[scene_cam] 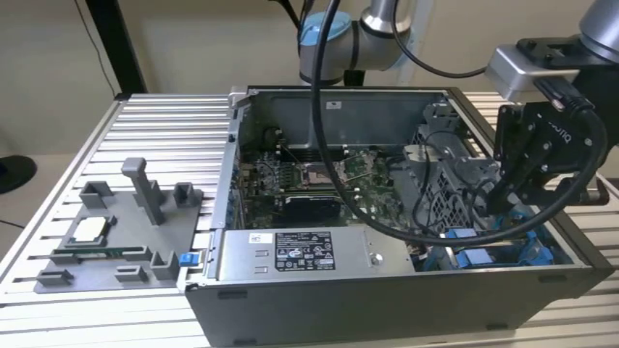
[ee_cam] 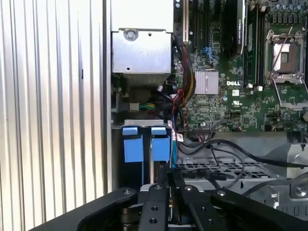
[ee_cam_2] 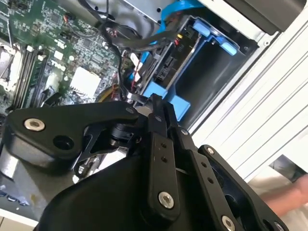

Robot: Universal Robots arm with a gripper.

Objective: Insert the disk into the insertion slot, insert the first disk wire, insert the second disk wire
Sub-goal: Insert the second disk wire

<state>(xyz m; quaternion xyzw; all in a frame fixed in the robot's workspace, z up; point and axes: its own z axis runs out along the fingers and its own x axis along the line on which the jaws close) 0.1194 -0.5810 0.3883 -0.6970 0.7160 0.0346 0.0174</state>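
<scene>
My black gripper (scene_cam: 498,206) hangs inside the open computer case, over the grey perforated drive cage (scene_cam: 454,185) at the exterior view's right. Its fingers (ee_cam: 159,190) meet at a point, shut, just above the blue plastic fittings. The disk's bright blue frame (ee_cam_2: 163,91) sits down in the insertion slot (ee_cam_2: 202,82), right beyond my gripper (ee_cam_2: 156,102). Black wires (ee_cam_2: 144,43) run to the dark connector end of the disk. Two blue tabs (ee_cam: 144,144) stand side by side ahead of my gripper (ee_cam: 169,175). I cannot tell whether anything thin is pinched between the tips.
The silver power-supply box (scene_cam: 300,254) lies along the case's front wall. The green motherboard (scene_cam: 309,181) fills the case floor. A grey fixture tray (scene_cam: 126,239) with upright posts stands on the ribbed table at the exterior view's left. Loose black cables cross the cage (ee_cam: 216,168).
</scene>
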